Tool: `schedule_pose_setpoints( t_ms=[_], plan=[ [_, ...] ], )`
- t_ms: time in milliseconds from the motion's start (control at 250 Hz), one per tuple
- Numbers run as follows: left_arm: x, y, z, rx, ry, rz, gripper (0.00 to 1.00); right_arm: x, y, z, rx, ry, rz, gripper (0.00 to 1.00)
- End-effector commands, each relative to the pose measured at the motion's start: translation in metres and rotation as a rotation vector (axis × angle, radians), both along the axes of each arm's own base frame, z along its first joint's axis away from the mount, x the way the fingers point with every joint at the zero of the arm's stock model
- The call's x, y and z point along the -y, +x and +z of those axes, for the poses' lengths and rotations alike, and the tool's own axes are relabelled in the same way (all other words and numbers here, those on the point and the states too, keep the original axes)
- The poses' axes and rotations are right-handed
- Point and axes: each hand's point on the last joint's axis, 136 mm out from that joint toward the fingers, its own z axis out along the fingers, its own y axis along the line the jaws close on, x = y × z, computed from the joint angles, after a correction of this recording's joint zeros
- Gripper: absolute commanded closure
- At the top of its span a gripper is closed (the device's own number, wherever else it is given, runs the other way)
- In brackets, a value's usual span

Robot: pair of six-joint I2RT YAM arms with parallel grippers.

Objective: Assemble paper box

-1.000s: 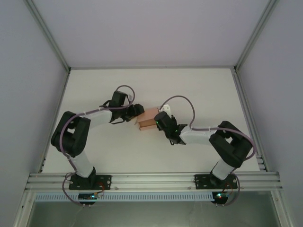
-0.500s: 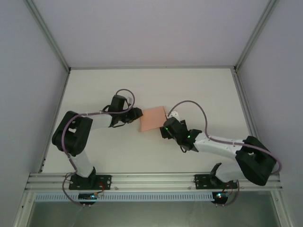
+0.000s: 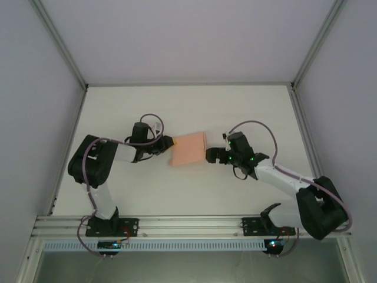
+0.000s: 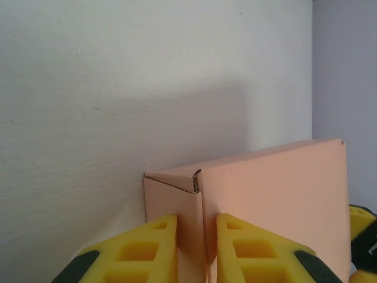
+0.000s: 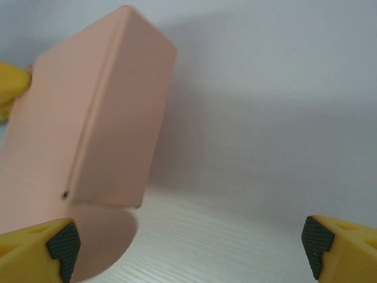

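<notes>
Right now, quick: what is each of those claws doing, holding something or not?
Left gripper: closed, pinching a wall of the paper box.
Right gripper: open, holding nothing.

White arms (image 3: 280,175) with black joints (image 3: 88,166), purple cables (image 3: 253,122), yellow pincer fingers (image 4: 147,250).

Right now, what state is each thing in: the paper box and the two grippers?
paper box: folded into a low box, lying on the table, one rounded tab sticking out.
left gripper: shut on a wall of the paper box.
right gripper: wide open, holding nothing.
</notes>
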Motion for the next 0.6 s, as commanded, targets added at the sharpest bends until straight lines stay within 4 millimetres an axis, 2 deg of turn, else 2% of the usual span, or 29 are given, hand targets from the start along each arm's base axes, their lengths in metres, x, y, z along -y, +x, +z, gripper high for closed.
schedule_pose_setpoints(
  t_ms=[0,168,344,496,596],
  plan=[
    [-0.022,-0.024,-0.054,-0.164,0.097,0.048,0.81,-0.030,0.011,0.019,-0.116,0.240,0.051,0.01],
    [-0.025,-0.025,-0.057,-0.168,0.103,0.044,0.81,-0.061,0.033,0.021,-0.226,0.417,0.125,0.08],
    [-0.026,-0.024,-0.056,-0.157,0.105,0.039,0.79,-0.081,0.049,0.022,-0.258,0.500,0.169,0.17],
    [-0.024,-0.019,-0.051,-0.132,0.101,0.031,0.77,-0.095,0.051,0.032,-0.283,0.606,0.201,0.36],
    [-0.020,-0.012,-0.040,-0.078,0.086,0.016,0.71,-0.098,0.049,0.038,-0.291,0.636,0.208,0.47]
  ],
)
